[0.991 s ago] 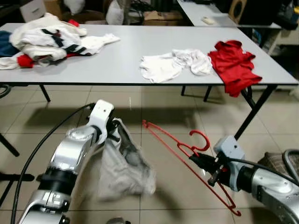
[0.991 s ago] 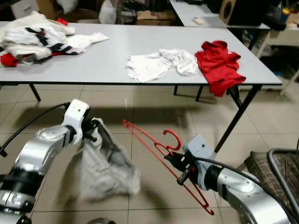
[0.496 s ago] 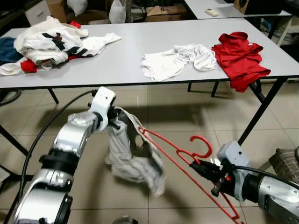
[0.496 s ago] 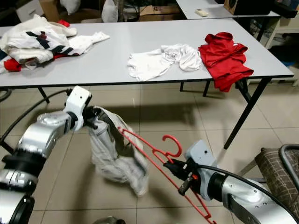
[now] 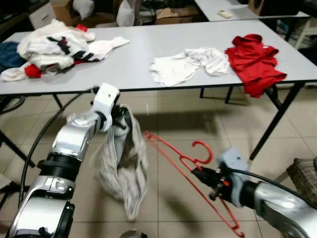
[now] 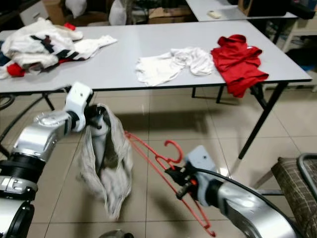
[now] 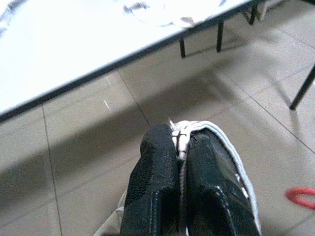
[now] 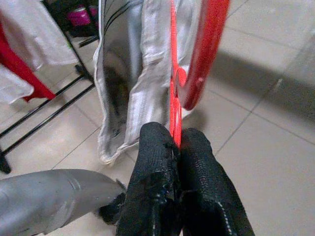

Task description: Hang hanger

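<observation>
Nearest the camera, right claw [image 5: 202, 174] clenched on the red hanger [image 5: 184, 163], black fingers [image 8: 197, 182] pressed together around its thin bar just below the hook. Held low over the tiled floor [image 5: 173, 129], well in front of the long grey surface [image 5: 138, 54], tilted, hook curling upward, one arm of the frame reaching up toward the hanging cloth, the other end pointing down past the wrist toward the floor. Upper tip just beside the pale garment [image 5: 121, 168]; whether touching, could not be told.

A little farther off and to the left of the hanger, left claw [image 5: 120, 119] clamped shut on the top edge of that whitish-grey garment, fabric pinched between the fingers [image 7: 157, 182] as seen from the left wrist. Cloth drooped from the grip in a long loose bag shape, opening facing the hanger, lower end hanging close above the floor. Held nearer the front edge of the surface than the hanger.

Farther back, on the surface itself: a crumpled white garment [image 5: 185, 64] near the middle, a red garment [image 5: 255, 62] to its right with one part draped over the front edge, and a heap of white, red and dark clothes [image 5: 54, 47] at the far left end. Beyond the surface, boxes and bags [image 5: 163, 11] in shadow, and a second table [image 5: 237, 10] at the back right.
</observation>
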Motion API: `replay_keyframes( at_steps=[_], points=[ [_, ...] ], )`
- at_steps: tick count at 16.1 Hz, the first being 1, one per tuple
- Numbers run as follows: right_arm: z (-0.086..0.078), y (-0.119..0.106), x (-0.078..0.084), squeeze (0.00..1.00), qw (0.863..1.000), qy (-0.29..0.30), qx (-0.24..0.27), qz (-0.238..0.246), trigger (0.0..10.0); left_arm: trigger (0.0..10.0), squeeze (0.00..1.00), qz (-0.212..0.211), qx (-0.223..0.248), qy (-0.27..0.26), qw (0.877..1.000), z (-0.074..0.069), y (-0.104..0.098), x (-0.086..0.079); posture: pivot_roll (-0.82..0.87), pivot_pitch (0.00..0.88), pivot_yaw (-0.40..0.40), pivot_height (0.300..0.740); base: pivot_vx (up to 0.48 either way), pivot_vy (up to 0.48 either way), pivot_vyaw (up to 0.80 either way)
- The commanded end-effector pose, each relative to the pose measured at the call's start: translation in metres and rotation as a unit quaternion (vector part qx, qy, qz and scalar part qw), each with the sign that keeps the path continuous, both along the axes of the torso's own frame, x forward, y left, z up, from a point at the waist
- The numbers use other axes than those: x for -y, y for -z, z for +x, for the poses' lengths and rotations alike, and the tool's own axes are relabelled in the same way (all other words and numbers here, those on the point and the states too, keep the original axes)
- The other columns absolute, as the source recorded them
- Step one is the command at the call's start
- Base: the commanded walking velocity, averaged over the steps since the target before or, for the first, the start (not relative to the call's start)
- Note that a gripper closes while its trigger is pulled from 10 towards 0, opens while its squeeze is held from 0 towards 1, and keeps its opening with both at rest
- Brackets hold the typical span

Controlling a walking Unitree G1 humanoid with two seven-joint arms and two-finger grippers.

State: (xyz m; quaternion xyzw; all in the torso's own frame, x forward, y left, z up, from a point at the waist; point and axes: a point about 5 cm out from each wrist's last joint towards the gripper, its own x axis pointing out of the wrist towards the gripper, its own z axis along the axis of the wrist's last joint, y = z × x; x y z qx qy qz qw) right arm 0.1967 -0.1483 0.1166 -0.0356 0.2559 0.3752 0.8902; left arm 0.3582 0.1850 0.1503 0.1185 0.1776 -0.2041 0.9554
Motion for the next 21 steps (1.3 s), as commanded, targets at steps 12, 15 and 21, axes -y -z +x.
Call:
replay_keyframes(
  at_steps=[12, 15, 21],
  points=[
    [0.031, 0.01, -0.022, 0.0, 1.0, -0.012, -0.011, 0.012, 10.0, 0.0, 0.0, -0.01, 0.034, 0.005, 0.999, -0.008, -0.025, -0.002, 0.0, 0.0, 0.053, 0.74, 0.0, 0.0, 0.0],
    [0.043, 0.027, -0.029, 0.0, 0.999, 0.01, -0.034, -0.011, 10.0, 0.0, 0.0, -0.023, 0.046, -0.001, 0.999, -0.017, -0.041, -0.002, 0.03, 0.0, 0.04, 0.74, 0.0, 0.0, 0.0],
    [0.078, 0.015, -0.004, 0.0, 0.978, 0.204, 0.041, -0.024, 10.0, 0.0, 0.0, 0.014, 0.044, -0.007, 0.999, -0.025, -0.052, -0.016, 0.04, 0.0, 0.038, 0.74, 0.0, 0.0, 0.0]
  ],
)
